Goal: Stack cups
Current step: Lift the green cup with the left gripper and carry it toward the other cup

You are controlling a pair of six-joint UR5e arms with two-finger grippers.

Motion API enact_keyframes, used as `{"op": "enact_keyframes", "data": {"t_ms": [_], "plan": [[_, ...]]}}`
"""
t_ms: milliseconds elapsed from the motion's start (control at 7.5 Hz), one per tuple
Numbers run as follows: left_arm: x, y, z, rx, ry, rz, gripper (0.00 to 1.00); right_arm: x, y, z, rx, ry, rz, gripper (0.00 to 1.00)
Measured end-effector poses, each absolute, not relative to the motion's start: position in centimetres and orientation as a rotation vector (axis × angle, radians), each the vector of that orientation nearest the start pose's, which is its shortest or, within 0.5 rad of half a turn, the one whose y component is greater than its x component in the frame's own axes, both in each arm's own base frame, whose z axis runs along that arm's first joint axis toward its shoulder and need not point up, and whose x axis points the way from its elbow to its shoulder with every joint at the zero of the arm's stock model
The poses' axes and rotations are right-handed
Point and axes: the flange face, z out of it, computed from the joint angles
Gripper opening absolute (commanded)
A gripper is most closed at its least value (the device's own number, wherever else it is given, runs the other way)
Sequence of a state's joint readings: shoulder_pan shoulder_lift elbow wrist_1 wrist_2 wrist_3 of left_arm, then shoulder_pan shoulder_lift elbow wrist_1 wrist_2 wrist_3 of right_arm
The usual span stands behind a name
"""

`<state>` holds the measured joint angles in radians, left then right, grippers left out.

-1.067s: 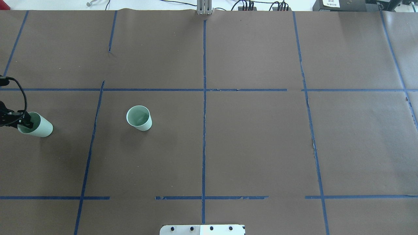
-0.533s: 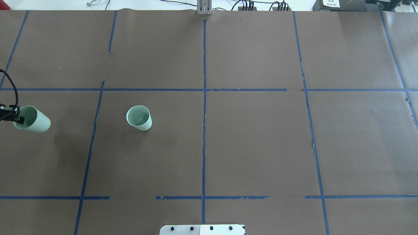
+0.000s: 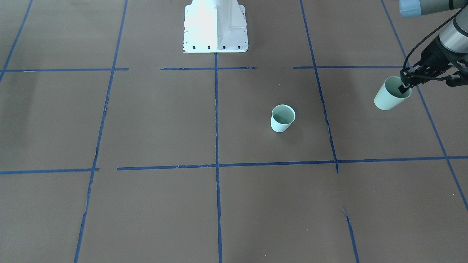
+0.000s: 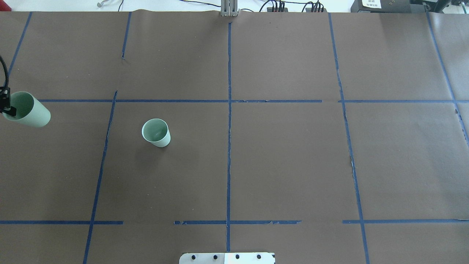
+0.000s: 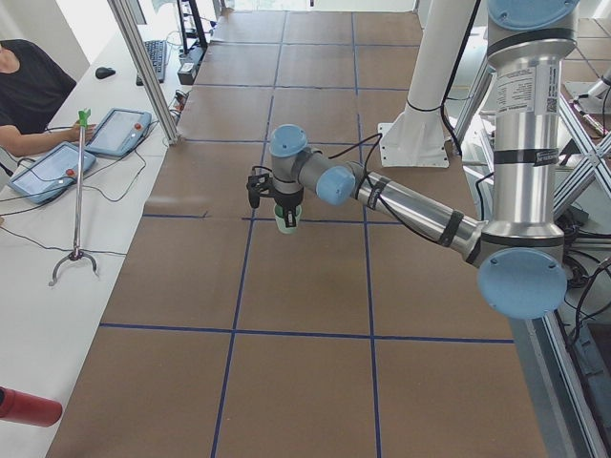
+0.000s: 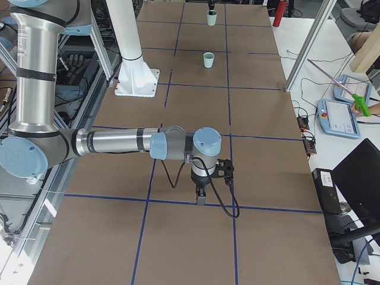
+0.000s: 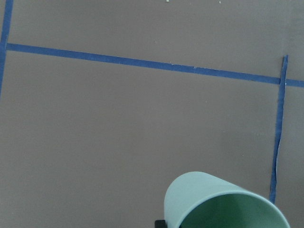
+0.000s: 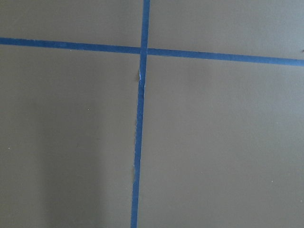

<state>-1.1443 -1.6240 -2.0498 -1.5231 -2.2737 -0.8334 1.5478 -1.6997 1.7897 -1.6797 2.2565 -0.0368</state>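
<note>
Two pale mint-green cups. One cup [image 4: 156, 132] stands upright on the brown table, left of centre; it also shows in the front view [image 3: 282, 118]. My left gripper [image 3: 403, 87] is shut on the rim of the other cup [image 3: 389, 95], one finger inside it, and holds it about upright above the table at the far left edge of the overhead view [image 4: 28, 110]. That cup's rim fills the bottom of the left wrist view [image 7: 213, 202]. My right gripper [image 6: 202, 196] shows only in the right side view, pointing down over bare table; I cannot tell whether it is open.
Blue tape lines [image 4: 229, 110] divide the brown table cover into a grid. The white robot base plate [image 3: 215, 33] sits at the robot's edge of the table. An operator's tablets [image 5: 86, 148] lie on the side bench beyond the table.
My left gripper has lifted the held cup and carried it up and leftward in the overhead view. The standing cup has not moved.
</note>
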Motion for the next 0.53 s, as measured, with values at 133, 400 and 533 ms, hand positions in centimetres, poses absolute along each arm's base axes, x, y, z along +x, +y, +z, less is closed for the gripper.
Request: {"op": "enact_keyframes", "data": {"t_ms": [133, 400, 533], "plan": [[15.1, -48.3, 37.2, -0.058, 0.837, -0.254, 0.00, 6.0, -43.6, 62.8, -0.013, -0.686, -0.051, 1.00], [21.1, -49.0, 30.9, -0.129, 0.880, -0.311, 0.00, 6.0, -43.6, 62.8, -0.013, -0.686, -0.051, 1.00], [24.7, -48.7, 28.5, -0.167, 0.895, -0.318, 0.00, 6.0, -43.6, 62.8, -0.013, -0.686, -0.051, 1.00]]}}
